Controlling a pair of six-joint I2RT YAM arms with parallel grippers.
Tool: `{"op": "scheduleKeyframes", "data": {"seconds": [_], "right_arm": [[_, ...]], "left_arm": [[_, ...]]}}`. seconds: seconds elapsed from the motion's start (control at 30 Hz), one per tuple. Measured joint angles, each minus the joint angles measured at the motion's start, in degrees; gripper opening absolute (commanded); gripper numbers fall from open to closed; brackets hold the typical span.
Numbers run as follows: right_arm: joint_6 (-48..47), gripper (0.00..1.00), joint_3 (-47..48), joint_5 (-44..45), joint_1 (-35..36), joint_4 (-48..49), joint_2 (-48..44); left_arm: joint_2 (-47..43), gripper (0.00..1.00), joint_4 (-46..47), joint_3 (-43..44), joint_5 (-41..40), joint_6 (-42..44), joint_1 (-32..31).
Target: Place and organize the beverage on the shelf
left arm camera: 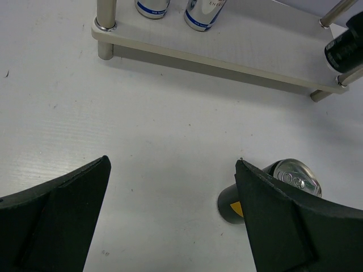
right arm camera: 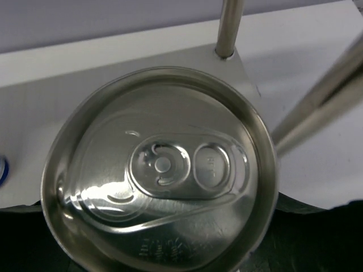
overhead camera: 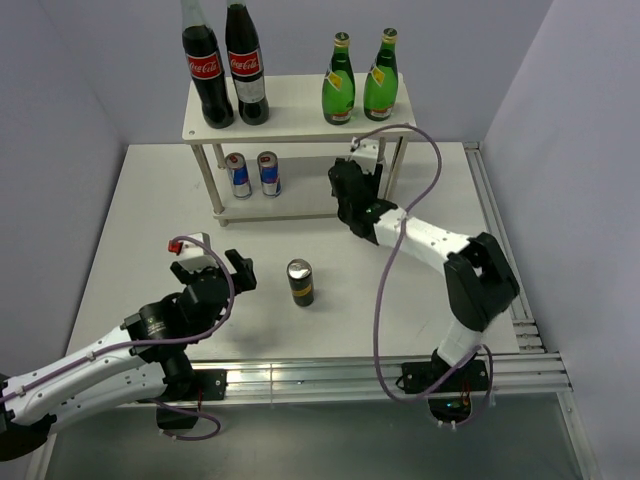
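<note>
Filling the right wrist view, the silvery lid of the held can (right arm camera: pixel 161 170) sits upright between the dark fingers (right arm camera: pixel 326 238) of the right gripper (overhead camera: pixel 352 195), which appear pressed against its sides; contact itself is mostly hidden by the lid. Behind it lie the shelf's lower board (right arm camera: pixel 187 56) and one metal leg (right arm camera: pixel 227 25), so this can is judged to hang over the corner of the lower tier, where it would join its row.

In the top view the shelf (overhead camera: pixel 290 100) stands at the upper centre of the frame. Its upper board carries two cola bottles (overhead camera: pixel 225 65) on the left and two green bottles (overhead camera: pixel 360 78) on the right. Two blue-and-silver cans (overhead camera: pixel 253 174) stand side by side at the left of the lower board, grouped by kind, with the bare middle and right available for the dark pair.

A loose can (overhead camera: pixel 300 282), dark with a metal top, stands upright on the tabletop (overhead camera: pixel 150 220) at centre frame, well apart from the shelf. The left gripper (overhead camera: pixel 212 268) is near it on the left, fingers (left arm camera: pixel 57 221) spread wide and holding nothing. In the left wrist view the can shows partly behind the right-hand finger rather than between the two, so the gripper is not yet lined up for a grasp.

Judged progress: six drinks shelved, one arriving, one waiting.
</note>
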Motion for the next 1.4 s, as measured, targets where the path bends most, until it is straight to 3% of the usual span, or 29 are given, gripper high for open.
{"op": "scheduleKeyframes", "data": {"seconds": [0.2,0.37,0.77,1.3,1.33,1.37,1.4], "right_arm": [[-1.03,0.00,8.81,-0.96,-4.90,0.70,9.03],[-1.60,0.00,10.82,-1.64,-7.37,1.73,12.59],[-1.51,0.00,11.21,-2.14,-8.11,4.72,15.63],[-0.24,0.00,23.19,-0.59,-10.05,6.51,27.43],[-0.26,0.07,23.54,-0.66,-10.21,6.51,27.65],[-0.33,0.21,23.69,-0.76,-10.34,6.43,27.74],[-0.42,0.59,23.69,-1.03,-10.45,6.34,27.71]], "left_arm": [[-0.09,0.98,0.15,-0.02,0.02,0.50,-0.07],[-0.02,0.99,0.24,-0.02,0.02,0.90,-0.09],[0.35,0.98,1.01,-0.02,0.04,0.92,-0.24],[1.36,0.98,1.20,-0.02,0.04,0.98,-0.28],[1.44,0.98,1.25,-0.02,0.04,1.03,-0.28],[1.55,0.98,1.22,-0.02,0.04,1.11,-0.28],[1.64,0.98,1.22,-0.02,0.04,1.16,-0.28]]}}
